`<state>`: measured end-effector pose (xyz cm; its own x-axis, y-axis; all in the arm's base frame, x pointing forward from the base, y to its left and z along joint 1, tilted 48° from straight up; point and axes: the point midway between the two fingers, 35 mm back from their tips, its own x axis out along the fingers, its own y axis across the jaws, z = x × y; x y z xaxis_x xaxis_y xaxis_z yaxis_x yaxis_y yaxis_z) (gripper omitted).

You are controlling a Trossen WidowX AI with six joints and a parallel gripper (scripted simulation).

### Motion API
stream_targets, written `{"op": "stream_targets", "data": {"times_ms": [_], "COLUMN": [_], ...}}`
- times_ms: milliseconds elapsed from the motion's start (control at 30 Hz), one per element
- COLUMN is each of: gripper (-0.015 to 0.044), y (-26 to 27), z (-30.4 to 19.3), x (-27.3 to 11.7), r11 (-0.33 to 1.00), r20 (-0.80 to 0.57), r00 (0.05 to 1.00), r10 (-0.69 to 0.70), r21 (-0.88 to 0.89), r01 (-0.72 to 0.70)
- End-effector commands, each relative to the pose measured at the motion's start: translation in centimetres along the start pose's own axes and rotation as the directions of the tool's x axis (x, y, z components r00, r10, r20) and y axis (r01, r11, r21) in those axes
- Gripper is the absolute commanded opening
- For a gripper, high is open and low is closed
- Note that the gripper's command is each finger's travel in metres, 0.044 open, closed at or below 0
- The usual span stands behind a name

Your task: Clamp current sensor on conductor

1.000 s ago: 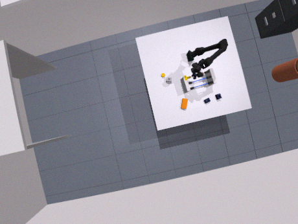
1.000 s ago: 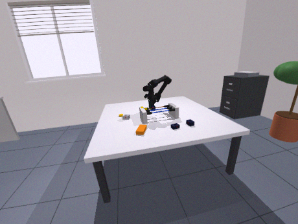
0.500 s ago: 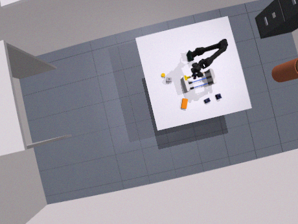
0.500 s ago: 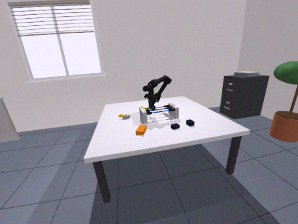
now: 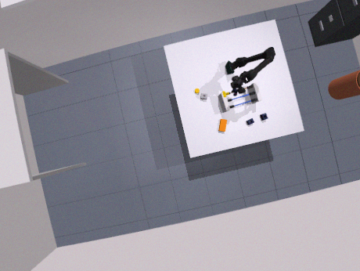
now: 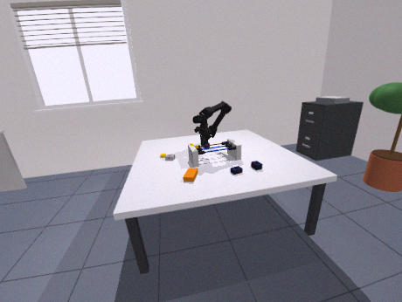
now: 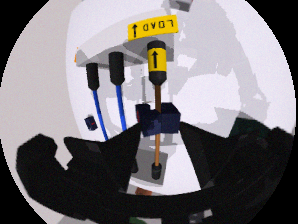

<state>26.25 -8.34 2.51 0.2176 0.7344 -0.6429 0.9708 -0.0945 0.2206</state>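
Your arm [image 5: 254, 71] [image 6: 218, 114] is folded, its elbow [image 5: 270, 53] [image 6: 225, 107] bent high above the level of the LOAD label [image 5: 225, 94] [image 6: 194, 146] [image 7: 153, 28]. Your gripper [image 5: 237, 92] [image 6: 205, 144] [image 7: 160, 124] points down near that label. You have its two black fingers closed on the sensor [image 7: 169, 118], held apart by its width, one finger on either side.

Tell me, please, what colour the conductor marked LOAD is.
Brown-orange; the LOAD conductor shows best in the wrist view.
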Motion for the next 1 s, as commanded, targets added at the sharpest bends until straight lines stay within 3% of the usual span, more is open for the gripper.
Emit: {"op": "stream_targets", "data": {"times_ms": [0,600,967], "gripper": [0.0000,0.0000,0.0289], "y": [0.0,1.5,1.2], "z": [0.0,-0.1,-0.1], "x": [0.0,0.6,0.7], "r11": [1.000,0.971,0.979], "r20": [0.001,-0.002,-0.007], "r00": [1.000,0.971,0.979], "r10": [0.001,-0.239,-0.205], "r21": [-0.001,0.000,0.005], "r01": [-0.001,0.239,0.205]}}
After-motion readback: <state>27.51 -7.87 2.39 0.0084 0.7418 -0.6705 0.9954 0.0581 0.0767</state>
